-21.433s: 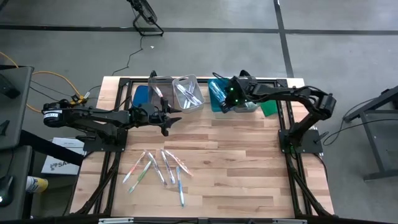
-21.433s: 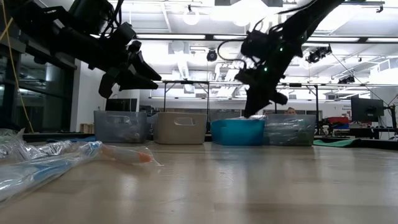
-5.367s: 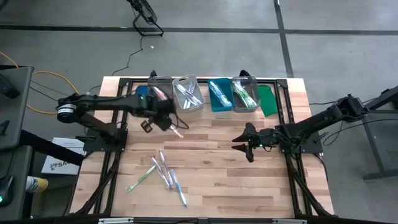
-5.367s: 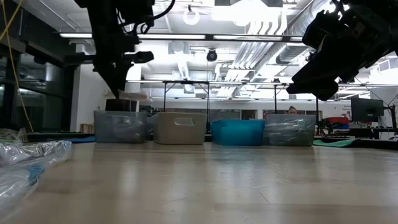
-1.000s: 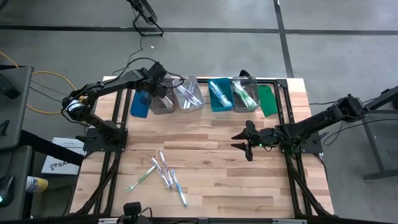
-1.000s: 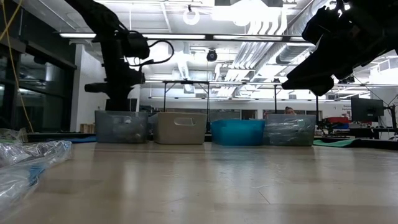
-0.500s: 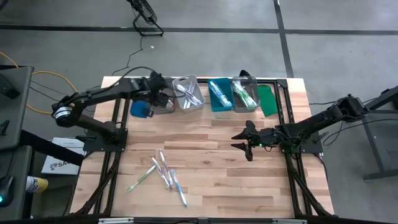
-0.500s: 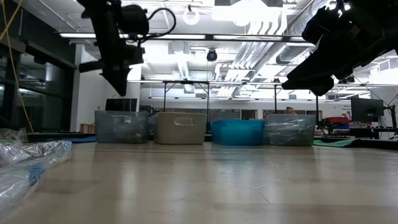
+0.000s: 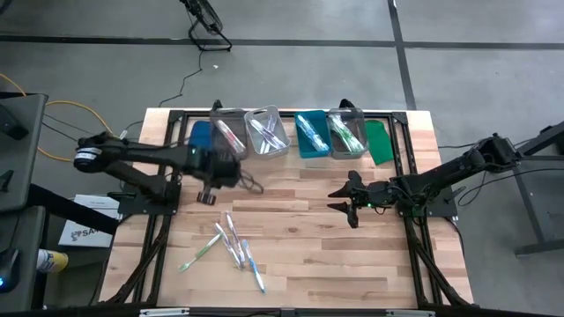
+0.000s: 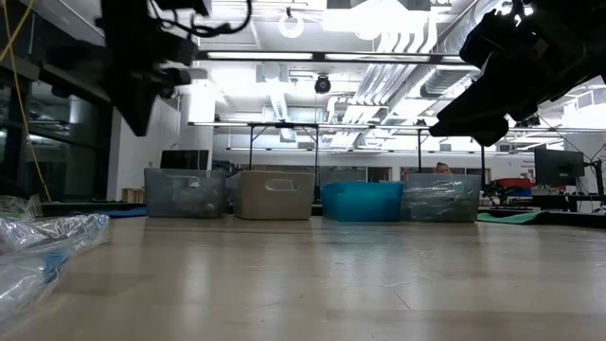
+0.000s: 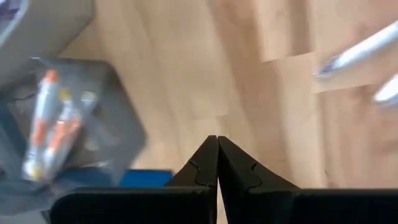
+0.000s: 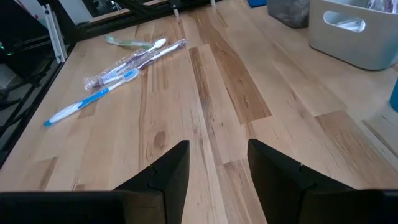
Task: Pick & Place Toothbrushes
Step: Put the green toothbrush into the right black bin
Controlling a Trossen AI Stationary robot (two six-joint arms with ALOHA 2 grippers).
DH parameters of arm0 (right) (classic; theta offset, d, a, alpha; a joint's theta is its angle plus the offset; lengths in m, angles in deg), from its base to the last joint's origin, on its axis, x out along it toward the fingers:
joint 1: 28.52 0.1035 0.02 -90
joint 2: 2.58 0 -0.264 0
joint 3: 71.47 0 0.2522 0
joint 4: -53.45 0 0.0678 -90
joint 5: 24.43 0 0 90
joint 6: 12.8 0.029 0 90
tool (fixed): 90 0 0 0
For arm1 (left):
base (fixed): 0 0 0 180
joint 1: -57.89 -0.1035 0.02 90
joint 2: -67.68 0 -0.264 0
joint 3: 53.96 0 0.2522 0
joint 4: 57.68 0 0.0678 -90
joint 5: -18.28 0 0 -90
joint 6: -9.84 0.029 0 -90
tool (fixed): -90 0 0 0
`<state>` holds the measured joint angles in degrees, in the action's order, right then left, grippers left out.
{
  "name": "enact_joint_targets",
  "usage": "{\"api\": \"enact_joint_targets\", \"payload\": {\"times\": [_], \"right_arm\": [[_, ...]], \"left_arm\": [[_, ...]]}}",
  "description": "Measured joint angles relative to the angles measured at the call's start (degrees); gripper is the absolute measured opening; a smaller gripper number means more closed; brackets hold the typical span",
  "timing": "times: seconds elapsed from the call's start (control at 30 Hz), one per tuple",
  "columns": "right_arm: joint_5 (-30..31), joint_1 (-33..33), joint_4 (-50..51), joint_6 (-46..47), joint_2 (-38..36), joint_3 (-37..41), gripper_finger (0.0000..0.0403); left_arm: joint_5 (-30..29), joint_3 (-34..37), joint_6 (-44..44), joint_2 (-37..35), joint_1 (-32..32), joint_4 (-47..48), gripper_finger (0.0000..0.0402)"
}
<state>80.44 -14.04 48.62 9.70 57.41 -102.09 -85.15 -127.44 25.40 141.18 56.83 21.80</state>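
Your left gripper [image 11: 217, 144] hung empty over the table [image 9: 352, 255] before the bins, fingers pressed together. Your right gripper [image 12: 217, 155] waited spread. The toothbrushes [image 9: 231, 242] lay loose near the front.

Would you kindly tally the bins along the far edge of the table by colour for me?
Dark grey bin: 2
Light grey bin: 1
Teal bin: 1
Total: 4
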Motion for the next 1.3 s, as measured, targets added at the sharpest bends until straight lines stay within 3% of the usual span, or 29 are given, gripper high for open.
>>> {"api": "enact_joint_targets", "payload": {"times": [0.5, 0.73, 1.0, 1.3], "right_arm": [[-0.42, 0.04, 0.0, 1.27, 0.0, 0.0, 0.0155], [-0.3, -0.02, -0.07, -1.19, 0.0, 0.0, 0.0155], [-0.1, -0.02, -0.07, -2.51, 0.0, 0.0, 0.0155], [-2.39, -0.53, -0.09, -1.33, 0.0, 0.0, 0.0155]], "left_arm": [[2.67, 0.23, -40.2, 0.28, 29.87, 0.51, 0.0005], [0.73, 0.26, -61.02, 2.26, 39.93, -2.64, 0.008], [2.5, 0.26, -73.27, 9.42, 44.5, -6.0, 0.0166], [4.48, 0.26, -79.02, 17.01, 44.64, -9.21, 0.0192]]}}
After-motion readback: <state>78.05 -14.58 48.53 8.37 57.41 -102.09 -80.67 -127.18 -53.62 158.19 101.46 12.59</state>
